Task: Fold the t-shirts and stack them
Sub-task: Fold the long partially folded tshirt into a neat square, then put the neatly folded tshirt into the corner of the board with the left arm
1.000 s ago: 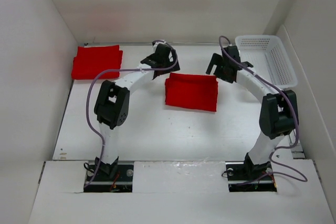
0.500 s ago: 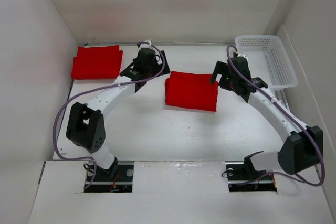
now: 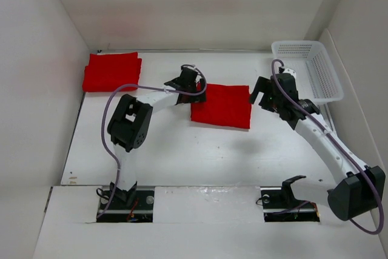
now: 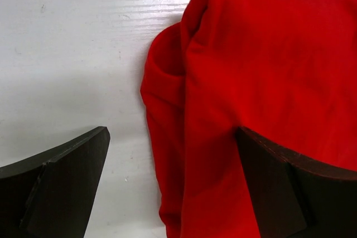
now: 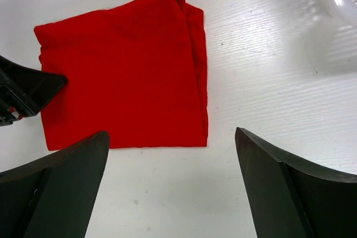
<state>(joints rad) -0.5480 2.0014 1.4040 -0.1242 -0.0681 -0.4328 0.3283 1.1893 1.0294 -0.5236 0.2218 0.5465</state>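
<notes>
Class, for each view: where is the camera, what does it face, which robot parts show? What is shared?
Top external: high behind robot, looking down; left arm, right arm.
Left wrist: on left gripper, close over middle t-shirt edge; own fingers.
Right wrist: on right gripper, facing whole shirt; own fingers.
All share the middle t-shirt.

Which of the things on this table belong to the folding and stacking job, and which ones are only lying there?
Belong to the job:
- folded red t-shirt in the middle
- folded red pile at the far left

Only lying there:
- white basket at the far right, nothing in it
</notes>
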